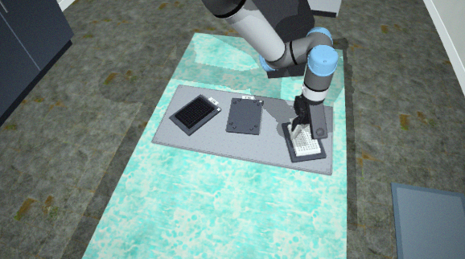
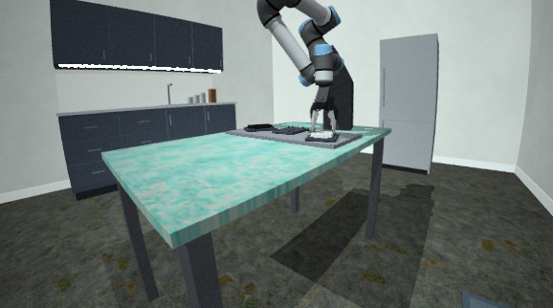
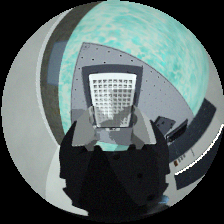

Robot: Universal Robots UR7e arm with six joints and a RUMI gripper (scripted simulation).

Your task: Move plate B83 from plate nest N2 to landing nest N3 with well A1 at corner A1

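White well plate B83 (image 1: 309,145) (image 2: 323,134) (image 3: 113,91) lies on the dark plate nest N2 (image 1: 310,158) at the right end of the grey base board (image 1: 241,146). My gripper (image 1: 299,129) (image 2: 321,128) (image 3: 112,105) reaches straight down and is shut on the plate's far short end, one finger on each long side. The empty dark landing nest N3 (image 1: 244,116) (image 2: 290,130) lies in the middle of the board. Black plate B38 (image 1: 195,111) (image 2: 258,127) sits on nest N1 (image 1: 180,124) at the left end.
The base board lies on a turquoise table (image 1: 201,209) (image 2: 201,167), with the arm's base at the far edge. A grey floor mat (image 1: 430,225) lies at the lower right. A fridge (image 2: 409,100) and dark cabinets (image 2: 143,126) stand along the walls.
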